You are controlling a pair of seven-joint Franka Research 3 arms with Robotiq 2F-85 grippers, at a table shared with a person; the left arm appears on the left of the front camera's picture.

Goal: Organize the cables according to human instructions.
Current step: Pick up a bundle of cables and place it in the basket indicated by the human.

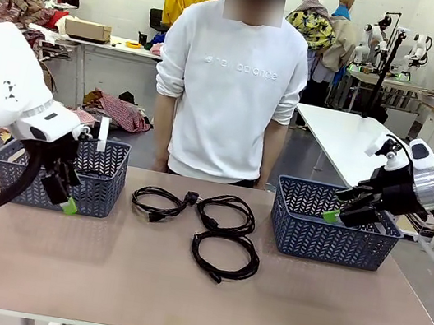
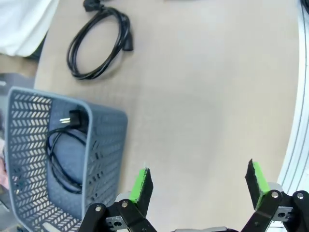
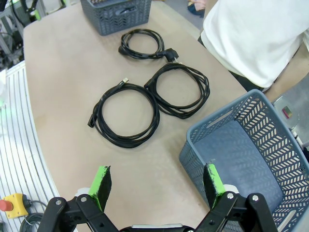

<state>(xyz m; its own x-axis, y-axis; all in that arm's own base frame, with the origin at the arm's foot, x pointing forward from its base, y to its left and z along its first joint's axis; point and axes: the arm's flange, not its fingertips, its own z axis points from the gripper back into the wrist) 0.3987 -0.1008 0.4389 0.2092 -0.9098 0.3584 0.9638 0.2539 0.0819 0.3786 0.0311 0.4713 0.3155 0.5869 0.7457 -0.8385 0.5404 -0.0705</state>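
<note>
Cables [image 1: 228, 212] as four black coils: three flat on the worktop [image 1: 98, 276] between two grey baskets, the fourth [image 2: 65, 154] inside the left basket [image 2: 104, 145], plug showing. Left coil [image 1: 159, 201] toward the left basket, middle coil [image 1: 228, 212] just beside it, near coil [image 1: 225, 256] closer to the robot and touching the middle one. Left gripper [image 2: 200, 181] spread wide, holding nothing, hanging above bare worktop just beside the left basket. Right gripper [image 3: 157, 181] also wide apart, gripping nothing, poised above a corner of the right basket [image 1: 330, 232]. Person [image 1: 233, 90] in a white sweatshirt standing at the far edge, behind the coils.
</note>
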